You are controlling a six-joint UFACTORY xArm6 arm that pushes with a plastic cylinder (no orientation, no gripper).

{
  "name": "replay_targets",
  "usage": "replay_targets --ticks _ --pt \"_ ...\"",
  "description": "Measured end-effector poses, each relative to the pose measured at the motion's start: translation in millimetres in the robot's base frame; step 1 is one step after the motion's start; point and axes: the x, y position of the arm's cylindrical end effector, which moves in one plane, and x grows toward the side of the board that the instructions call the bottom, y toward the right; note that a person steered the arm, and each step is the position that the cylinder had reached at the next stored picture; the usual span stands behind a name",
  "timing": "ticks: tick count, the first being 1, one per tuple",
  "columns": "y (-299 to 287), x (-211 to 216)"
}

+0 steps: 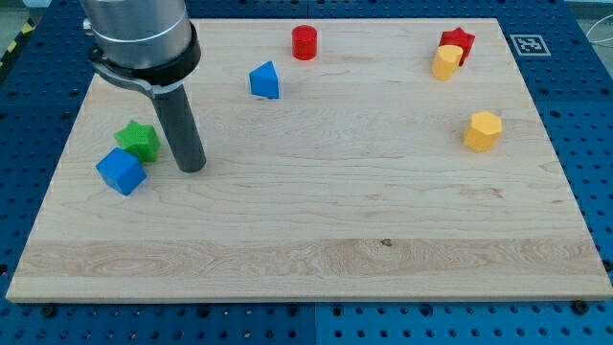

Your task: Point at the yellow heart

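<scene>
- Near the left edge, a blue cube [121, 172] sits touching a green star [139, 140].
- My tip [192, 167] rests just right of them; it is a plain rod, with no fingers to spread or press.
- Farther right: a blue triangular block [265, 80], a red cylinder [305, 42].
- Far right corner: the yellow heart [445, 62] touches a red star [459, 43], well apart from my tip.
- A yellow hexagonal block [484, 130] lies nearer, on the right.
</scene>
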Motion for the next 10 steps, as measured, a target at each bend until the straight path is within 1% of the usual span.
replay_targets --ticks 2,7,9,10 --pt "6.6 -0.9" --pt "175.1 -30.1" --pt "235.3 -84.1" --pt "265.3 -99.2"
